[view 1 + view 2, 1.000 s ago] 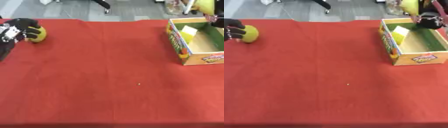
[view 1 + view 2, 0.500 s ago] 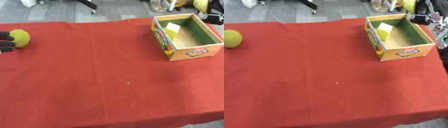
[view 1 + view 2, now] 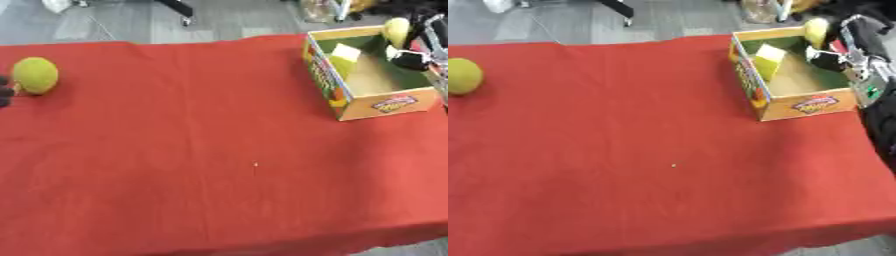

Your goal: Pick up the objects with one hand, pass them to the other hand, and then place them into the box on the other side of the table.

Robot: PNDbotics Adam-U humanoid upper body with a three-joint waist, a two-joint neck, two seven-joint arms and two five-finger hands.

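Lowering over box (image 3: 798, 85) at table's far right corner, right hand (image 3: 833, 55) now has yellow-green fruit (image 3: 816, 31) above box's far end, fingers seemingly curled round it. Release into box looks next. Pale yellow block (image 3: 767, 57) inside box. Second yellow-green ball (image 3: 35, 75) near far left edge, where left hand (image 3: 4, 92) has drawn back; only left eye view shows its dark fingertips, grip unreadable.

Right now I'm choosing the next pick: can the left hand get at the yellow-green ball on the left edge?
Probably yes: the left hand sits right beside the ball, with nothing between them.
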